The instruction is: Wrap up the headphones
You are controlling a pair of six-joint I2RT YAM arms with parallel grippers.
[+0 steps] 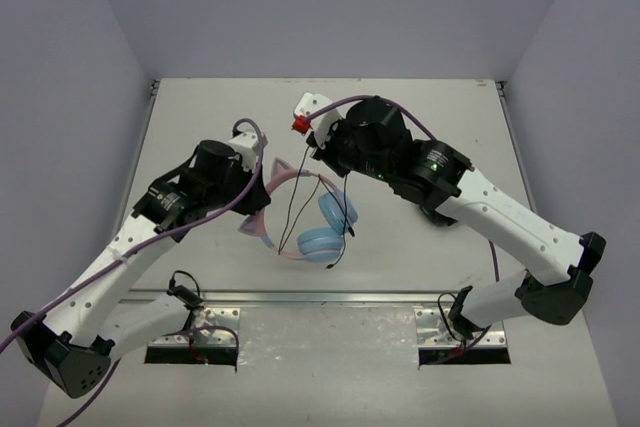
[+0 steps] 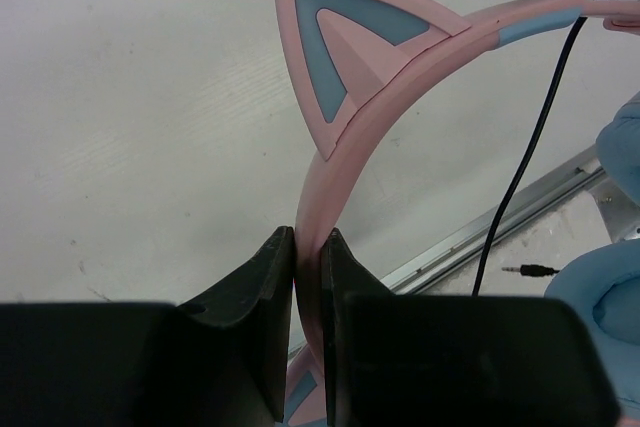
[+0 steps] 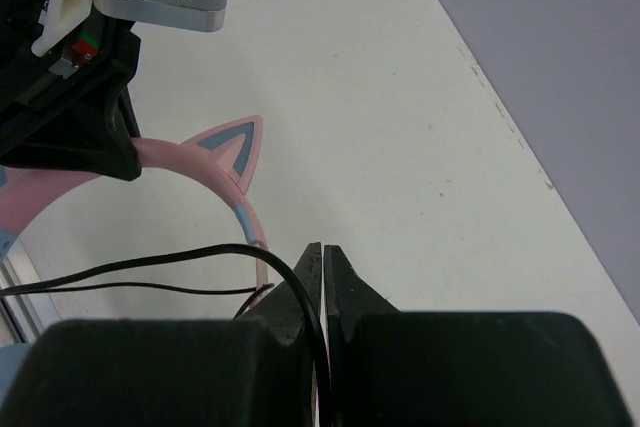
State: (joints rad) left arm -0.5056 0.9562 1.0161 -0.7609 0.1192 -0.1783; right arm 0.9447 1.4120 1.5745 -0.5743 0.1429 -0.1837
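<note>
The headphones (image 1: 322,243) are held off the table at the centre, with light-blue ear cups hanging low, a pink headband (image 2: 400,77) and cat ears (image 2: 350,57). My left gripper (image 1: 262,195) is shut on the headband (image 2: 309,247) just below one cat ear. My right gripper (image 1: 315,152) is shut on the thin black cord (image 3: 200,252), which runs into the closed jaws (image 3: 323,252). The cord (image 1: 290,212) hangs in loops across the headband, and its jack plug (image 2: 530,270) dangles free. The headband and a cat ear also show in the right wrist view (image 3: 232,152).
A metal mounting rail (image 1: 320,297) runs along the near edge, also seen below the headphones (image 2: 500,222). Grey walls enclose the white table (image 1: 420,107) on the left, right and far sides. The left gripper's body (image 3: 80,137) sits close to my right gripper.
</note>
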